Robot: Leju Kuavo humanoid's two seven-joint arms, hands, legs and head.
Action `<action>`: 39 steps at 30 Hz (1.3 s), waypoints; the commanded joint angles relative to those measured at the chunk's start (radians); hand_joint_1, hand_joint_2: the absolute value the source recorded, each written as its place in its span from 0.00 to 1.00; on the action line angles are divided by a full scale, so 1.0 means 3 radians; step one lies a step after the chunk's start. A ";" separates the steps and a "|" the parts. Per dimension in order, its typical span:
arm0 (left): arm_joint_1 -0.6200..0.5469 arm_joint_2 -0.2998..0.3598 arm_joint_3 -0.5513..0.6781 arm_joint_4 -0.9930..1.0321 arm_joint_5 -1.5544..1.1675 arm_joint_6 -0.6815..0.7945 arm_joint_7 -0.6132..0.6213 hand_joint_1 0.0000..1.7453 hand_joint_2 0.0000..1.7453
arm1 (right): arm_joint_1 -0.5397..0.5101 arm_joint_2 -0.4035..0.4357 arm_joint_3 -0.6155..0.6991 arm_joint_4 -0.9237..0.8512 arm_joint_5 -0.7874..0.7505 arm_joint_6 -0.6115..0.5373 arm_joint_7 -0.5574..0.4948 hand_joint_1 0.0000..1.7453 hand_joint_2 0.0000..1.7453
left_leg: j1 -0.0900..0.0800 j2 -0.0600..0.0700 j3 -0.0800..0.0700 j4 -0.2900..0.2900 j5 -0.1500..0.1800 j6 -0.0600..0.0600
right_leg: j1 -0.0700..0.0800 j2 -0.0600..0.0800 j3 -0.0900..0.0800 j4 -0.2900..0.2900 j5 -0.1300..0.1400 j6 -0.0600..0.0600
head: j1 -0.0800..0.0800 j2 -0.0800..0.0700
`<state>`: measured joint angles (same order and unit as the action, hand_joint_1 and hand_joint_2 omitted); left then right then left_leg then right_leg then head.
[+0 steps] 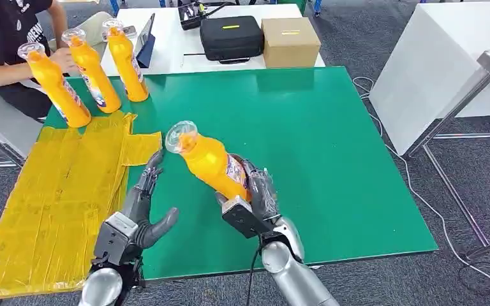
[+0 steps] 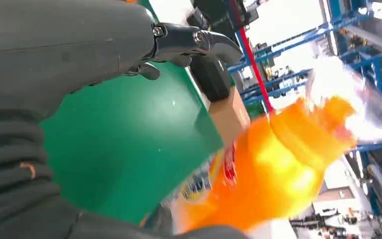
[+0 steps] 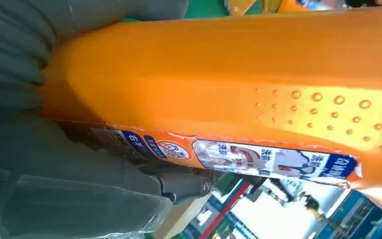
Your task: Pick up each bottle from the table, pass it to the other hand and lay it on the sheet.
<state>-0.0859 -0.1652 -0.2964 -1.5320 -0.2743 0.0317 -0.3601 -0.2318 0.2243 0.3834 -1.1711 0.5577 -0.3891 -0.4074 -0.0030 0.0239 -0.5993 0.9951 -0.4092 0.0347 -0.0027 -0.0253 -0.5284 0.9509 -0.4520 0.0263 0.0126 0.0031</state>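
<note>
Our right hand [image 1: 255, 197] grips an orange bottle [image 1: 209, 160] around its lower body, holding it above the green desk [image 1: 332, 159] and tilted so its clear-wrapped cap points far and to the left. In the right wrist view the bottle [image 3: 219, 74] runs across the frame — a field of raised dots on its orange side and a label strip with a red-and-white round mark and blue-and-white Chinese characters too small for us to read with confidence. Our left hand [image 1: 141, 207] is just left of the bottle, holding nothing, fingers stretched out and apart with the thumb spread to the right; it hovers over the near left part of the desk, at the edge of the yellow sheet [image 1: 57, 204]. The left wrist view shows the held bottle [image 2: 268, 169] blurred, with a red and blue label we cannot read.

The crinkled sheet covers the left side of the desk. At its far end three more orange bottles [image 1: 89, 73] stand upright in a row, a seated person's hand [image 1: 64, 59] just behind them. Beyond the desk, on a white table [image 1: 166, 44], lie a black case [image 1: 231, 37] and a brown cardboard box [image 1: 290, 41].
</note>
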 commanded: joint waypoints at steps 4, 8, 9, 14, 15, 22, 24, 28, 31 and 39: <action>-0.0247 0.0055 -0.0212 0.0458 0.0023 0.0046 0.0042 0.00 1.00 | -0.0130 -0.0015 0.0378 0.0236 0.0013 0.0043 0.0028 1.00 1.00 | 0.0002 -0.0008 0.0013 -0.0005 -0.0003 -0.0008 | -0.0001 0.0003 0.0013 -0.0004 -0.0004 -0.0002 | 0.0000 0.0001; -0.0236 0.0048 -0.0214 0.0443 0.0054 0.0054 0.0055 0.00 1.00 | -0.0141 -0.0056 0.0459 0.0248 -0.0014 0.0055 0.0022 1.00 1.00 | 0.0002 -0.0006 0.0009 -0.0003 -0.0002 -0.0005 | 0.0000 0.0003 0.0009 -0.0004 -0.0002 -0.0001 | 0.0000 0.0001; -0.0231 0.0042 -0.0214 0.0441 0.0060 0.0056 0.0060 0.00 1.00 | -0.0137 -0.0060 0.0501 0.0252 -0.0028 0.0051 0.0010 1.00 1.00 | 0.0001 -0.0009 0.0014 -0.0005 -0.0004 -0.0007 | -0.0001 0.0003 0.0015 -0.0005 -0.0004 -0.0001 | 0.0000 0.0001; -0.0211 0.0035 -0.0155 0.0432 0.0122 0.0075 0.0088 0.00 1.00 | -0.0072 -0.0083 0.0788 0.0163 0.0060 0.0028 -0.0010 1.00 1.00 | 0.0002 -0.0007 0.0015 -0.0005 -0.0005 -0.0008 | -0.0001 0.0006 0.0015 -0.0005 -0.0005 -0.0002 | 0.0000 0.0000; -0.0211 0.0034 -0.0150 0.0432 0.0127 0.0076 0.0089 0.00 1.00 | -0.0074 -0.0082 0.0804 0.0165 0.0071 0.0028 -0.0009 1.00 1.00 | 0.0001 -0.0006 0.0013 -0.0004 -0.0004 -0.0007 | -0.0001 0.0006 0.0013 -0.0004 -0.0004 -0.0002 | 0.0000 0.0000; -0.0213 0.0032 -0.0148 0.0431 0.0129 0.0076 0.0089 0.00 1.00 | -0.0086 -0.0081 0.0815 0.0171 0.0082 0.0021 -0.0002 1.00 1.00 | 0.0001 -0.0005 0.0010 -0.0005 -0.0002 -0.0006 | -0.0001 0.0005 0.0009 -0.0004 -0.0002 -0.0001 | 0.0000 0.0001; -0.0213 0.0032 -0.0148 0.0431 0.0129 0.0076 0.0089 0.00 1.00 | -0.0086 -0.0081 0.0815 0.0171 0.0082 0.0021 -0.0002 1.00 1.00 | 0.0001 -0.0005 0.0008 -0.0004 -0.0002 -0.0005 | 0.0000 0.0003 0.0007 -0.0004 -0.0002 -0.0001 | 0.0000 0.0001; -0.0194 0.0009 -0.0107 0.0388 0.0156 0.0054 0.0116 0.00 1.00 | -0.0126 -0.0076 0.0989 0.0268 0.0172 0.0018 0.0076 1.00 1.00 | 0.0002 -0.0004 0.0011 -0.0004 -0.0004 -0.0006 | 0.0000 0.0006 0.0011 -0.0005 -0.0003 -0.0002 | 0.0000 0.0000; -0.0183 -0.0010 -0.0063 0.0317 0.0292 -0.0036 0.0151 0.00 1.00 | -0.0165 -0.0056 0.1085 0.0402 0.0206 -0.0015 0.0111 1.00 1.00 | 0.0002 -0.0002 0.0009 -0.0004 -0.0003 -0.0005 | 0.0000 0.0007 0.0008 -0.0004 -0.0002 -0.0001 | 0.0000 0.0000; -0.0178 -0.0034 0.0179 0.0287 0.1272 -0.0531 0.0293 0.00 1.00 | -0.0201 -0.0061 0.1139 0.0526 0.0243 -0.0151 0.0098 1.00 1.00 | 0.0003 -0.0004 0.0011 -0.0004 -0.0004 -0.0007 | 0.0001 0.0007 0.0011 -0.0005 -0.0003 -0.0002 | -0.0001 0.0000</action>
<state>-0.1034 -0.1656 -0.3178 -1.4729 -0.0742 -0.0485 -0.3063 -0.2564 0.2289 0.6470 -1.1169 0.6165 -0.4223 -0.3731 -0.0028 0.0240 -0.5998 0.9950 -0.4092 0.0347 -0.0026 -0.0252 -0.5292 0.9509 -0.4520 0.0263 0.0122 0.0031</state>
